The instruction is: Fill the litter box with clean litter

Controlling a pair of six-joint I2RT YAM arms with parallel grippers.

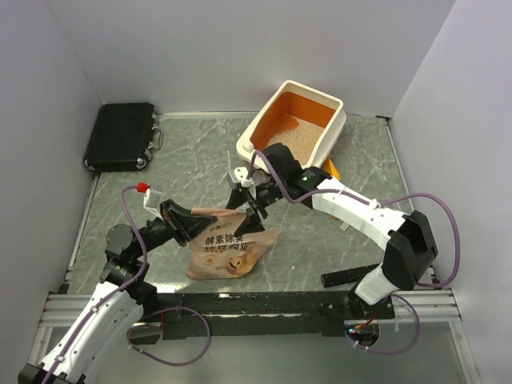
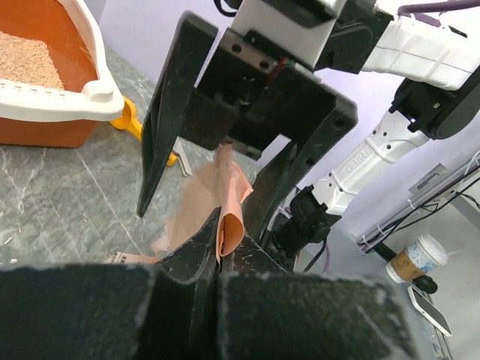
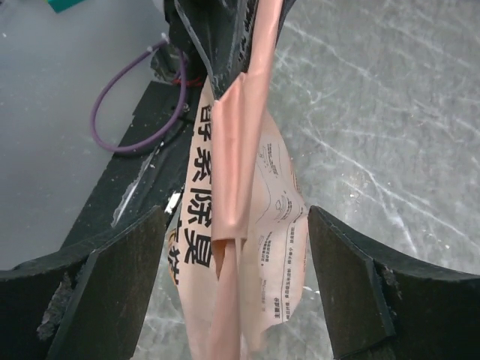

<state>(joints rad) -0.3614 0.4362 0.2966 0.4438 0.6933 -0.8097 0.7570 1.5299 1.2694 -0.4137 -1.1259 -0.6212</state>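
Note:
The litter box (image 1: 254,134), cream outside and orange inside, stands at the back right with pale clean litter (image 1: 298,132) heaped in it. In the left wrist view the litter box (image 2: 45,105) and its litter (image 2: 26,60) sit at the upper left. A peach-pink printed bag (image 1: 232,246) lies in front of the arms. My left gripper (image 1: 200,218) is shut on the bag's folded top edge (image 2: 229,225). My right gripper (image 1: 244,204) stands open astride that raised edge. Its fingers (image 3: 112,292) flank the bag (image 3: 240,195) with a gap on each side.
A black case (image 1: 120,136) lies at the back left. The yellow-orange scoop (image 1: 332,168) pokes out beside the litter box's near corner. A black bar (image 1: 350,276) lies by the right arm's base. White walls close in the table on three sides.

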